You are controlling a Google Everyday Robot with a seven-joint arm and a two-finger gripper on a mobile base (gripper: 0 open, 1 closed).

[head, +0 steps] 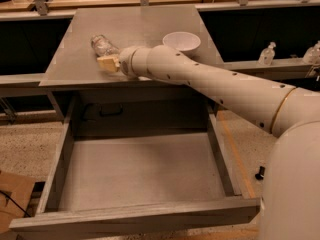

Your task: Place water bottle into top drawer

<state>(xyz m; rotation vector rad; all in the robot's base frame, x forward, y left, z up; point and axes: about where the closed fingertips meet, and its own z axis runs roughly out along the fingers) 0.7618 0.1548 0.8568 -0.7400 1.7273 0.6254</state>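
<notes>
Clear ribbed plastic marks the bottle (104, 45), which lies on its side on the desk (140, 24), left of middle and nearer the front edge than the back. It lies slantwise, one end toward the back left corner and the other toward the front. Its cap and label cannot be made out.

Just in front of it sits the tan gripper (107, 63), low over the desk top near the front edge and pointing toward the left edge. It is close against the bottle's nearer end, but whether the two touch cannot be told. Whether it is spread or closed cannot be told either.

From the gripper, the pale arm (210, 81) runs rightward and toward the viewer. It crosses the desk's front edge near the front right corner and widens into a thick rounded shoulder at the right.

Behind the arm, a white bowl (181, 40) stands upright near the right edge.

Below the front edge, the grey drawer (135, 215) stands pulled fully out.
</notes>
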